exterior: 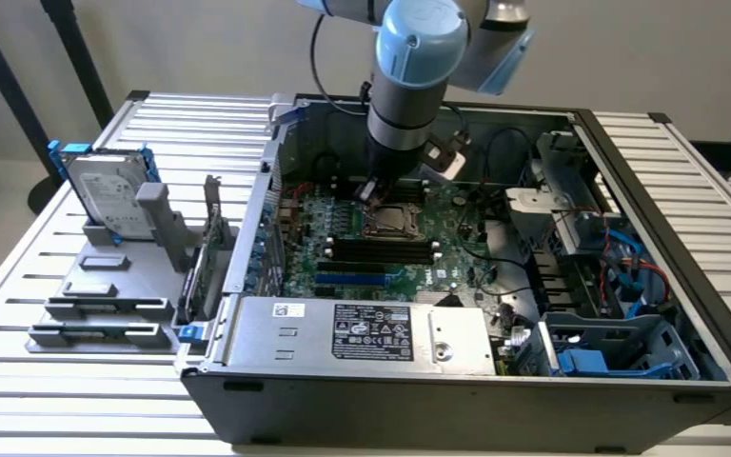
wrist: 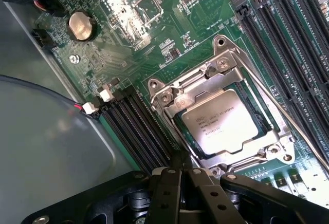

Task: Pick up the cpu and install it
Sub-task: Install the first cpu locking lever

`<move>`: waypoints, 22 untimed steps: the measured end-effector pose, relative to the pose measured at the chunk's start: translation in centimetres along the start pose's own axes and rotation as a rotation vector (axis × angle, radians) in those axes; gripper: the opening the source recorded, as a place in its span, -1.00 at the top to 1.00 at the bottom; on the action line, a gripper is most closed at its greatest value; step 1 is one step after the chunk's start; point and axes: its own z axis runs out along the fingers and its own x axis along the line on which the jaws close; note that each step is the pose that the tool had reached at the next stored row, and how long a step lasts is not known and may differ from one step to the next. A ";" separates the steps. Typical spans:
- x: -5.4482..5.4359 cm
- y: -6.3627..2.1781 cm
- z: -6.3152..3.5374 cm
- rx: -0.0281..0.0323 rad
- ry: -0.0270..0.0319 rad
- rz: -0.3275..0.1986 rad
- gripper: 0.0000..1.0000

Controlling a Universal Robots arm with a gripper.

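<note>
Green motherboard (wrist: 169,23) — cpu (wrist: 218,121) in its socket, closed empty hand (wrist: 181,175) just beside.

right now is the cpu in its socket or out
In. The cpu lies flat inside the metal socket frame on the green board, and the shut hand holds nothing.

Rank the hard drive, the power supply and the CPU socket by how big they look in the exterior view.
1. power supply, nearest the camera, so its lead may be overstated
2. hard drive, standing upright in the grey rack
3. CPU socket on the motherboard, partly behind the gripper, clearly the smallest
</note>
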 end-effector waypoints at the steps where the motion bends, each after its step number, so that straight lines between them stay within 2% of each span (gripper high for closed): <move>1: 0.1 0.08 0.00 -0.0001 -0.0002 0.000 0.79; 22: 1.4 2.07 -0.06 -0.0010 -0.0013 0.000 0.79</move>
